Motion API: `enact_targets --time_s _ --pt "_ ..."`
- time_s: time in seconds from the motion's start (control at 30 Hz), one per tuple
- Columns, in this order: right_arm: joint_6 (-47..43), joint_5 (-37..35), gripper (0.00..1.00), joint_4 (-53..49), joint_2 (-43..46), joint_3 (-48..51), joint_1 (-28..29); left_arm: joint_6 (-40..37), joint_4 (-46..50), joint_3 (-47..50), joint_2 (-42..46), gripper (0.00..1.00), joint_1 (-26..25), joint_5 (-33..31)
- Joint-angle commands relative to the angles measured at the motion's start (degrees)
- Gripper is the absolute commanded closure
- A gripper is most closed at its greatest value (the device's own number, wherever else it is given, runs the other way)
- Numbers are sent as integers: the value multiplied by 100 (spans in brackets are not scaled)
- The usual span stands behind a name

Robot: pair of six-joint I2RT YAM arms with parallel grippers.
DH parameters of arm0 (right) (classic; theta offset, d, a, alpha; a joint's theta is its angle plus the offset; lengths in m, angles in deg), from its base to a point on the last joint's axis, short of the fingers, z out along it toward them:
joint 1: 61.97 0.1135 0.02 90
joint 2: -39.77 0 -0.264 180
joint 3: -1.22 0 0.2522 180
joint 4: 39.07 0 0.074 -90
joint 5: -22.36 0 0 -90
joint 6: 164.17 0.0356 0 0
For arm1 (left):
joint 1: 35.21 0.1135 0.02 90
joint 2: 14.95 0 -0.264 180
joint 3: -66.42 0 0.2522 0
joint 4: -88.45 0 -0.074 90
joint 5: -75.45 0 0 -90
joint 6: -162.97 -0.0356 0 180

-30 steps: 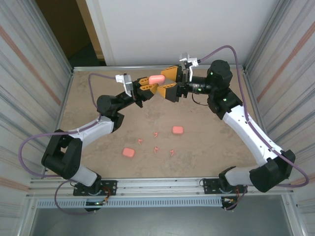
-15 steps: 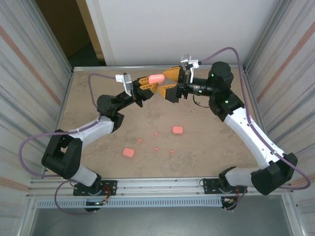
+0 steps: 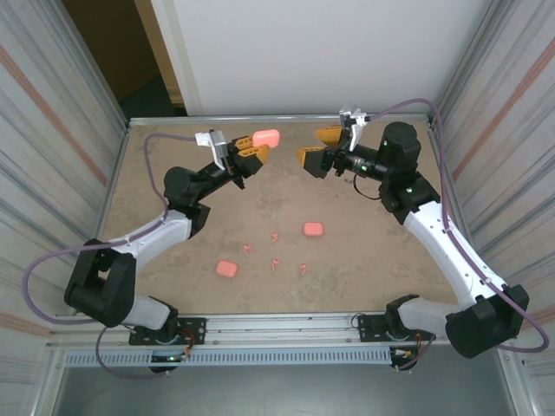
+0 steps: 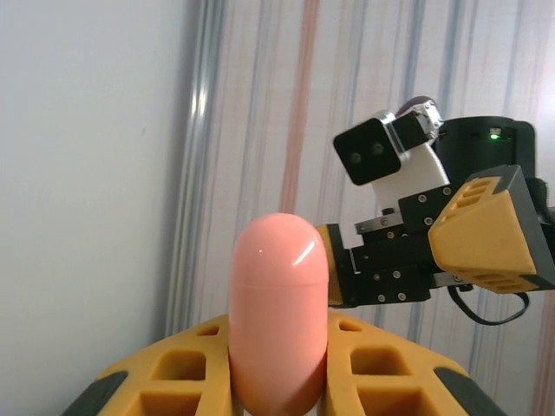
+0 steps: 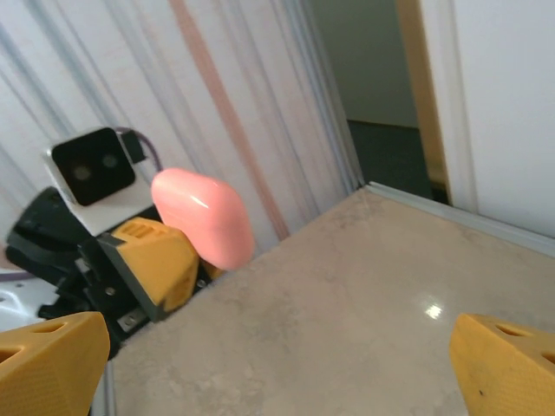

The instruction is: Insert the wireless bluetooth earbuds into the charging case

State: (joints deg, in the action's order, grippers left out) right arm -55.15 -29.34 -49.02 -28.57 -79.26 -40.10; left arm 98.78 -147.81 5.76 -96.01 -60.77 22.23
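My left gripper [image 3: 253, 149] is raised over the far side of the table, shut on a rounded pink charging case [image 3: 265, 138]. In the left wrist view the closed case [image 4: 277, 321] stands upright between the yellow fingers [image 4: 178, 381]. My right gripper [image 3: 319, 147] hangs open to the right of it, apart from the case, nothing between its fingers [image 5: 43, 364]. The right wrist view has the held case [image 5: 204, 217] ahead and to the left. Several tiny salmon-pink earbuds [image 3: 274, 235] lie loose on the table's near middle.
Two more pink cases lie on the table, one [image 3: 313, 229] right of the earbuds and one [image 3: 226, 269] to their near left. Corrugated walls [image 3: 61, 130] close in both sides, and a white panel [image 3: 312, 52] stands at the back.
The right gripper, which stood open around the held case, has drawn back to the right and is now apart from it. The left gripper has shifted slightly left with the case.
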Motion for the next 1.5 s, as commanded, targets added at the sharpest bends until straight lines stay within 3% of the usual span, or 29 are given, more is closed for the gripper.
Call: enact_targets --time_s 0.0,0.37,0.83,1.47 --pt "93 -400 1 -156 213 106 -111 -236 644 107 372 100 152 -177" --pt "102 -747 1 -320 278 309 -338 -310 2534 196 655 100 705 -418" --pt "-30 -823 1 -495 425 437 -352 -403 4895 -379 121 100 1359 -956" --pt "-196 -990 1 -856 549 498 -358 -176 5649 -975 -1361 100 1793 -567"
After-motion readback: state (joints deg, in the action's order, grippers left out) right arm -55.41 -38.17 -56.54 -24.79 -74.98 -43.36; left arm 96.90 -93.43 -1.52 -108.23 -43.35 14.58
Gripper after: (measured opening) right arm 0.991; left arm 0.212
